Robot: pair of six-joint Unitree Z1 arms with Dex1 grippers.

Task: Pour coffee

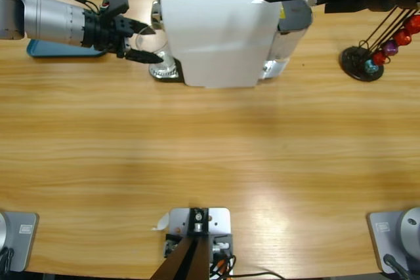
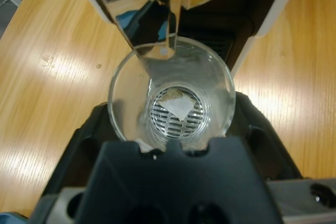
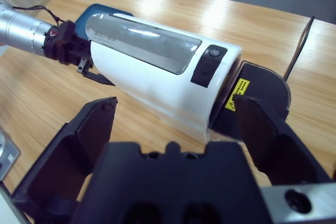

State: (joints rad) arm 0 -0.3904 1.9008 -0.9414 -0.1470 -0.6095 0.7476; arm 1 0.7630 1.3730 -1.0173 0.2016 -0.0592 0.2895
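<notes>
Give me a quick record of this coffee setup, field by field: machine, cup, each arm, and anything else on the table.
machine: white coffee machine, at the table's far edge
cup: clear glass, empty, on the drip grate under the spout
left gripper: fingers either side of the glass; contact unclear
right gripper: open, above the machine, holding nothing
other: capsule rack right of the machine; blue object under the left arm
</notes>
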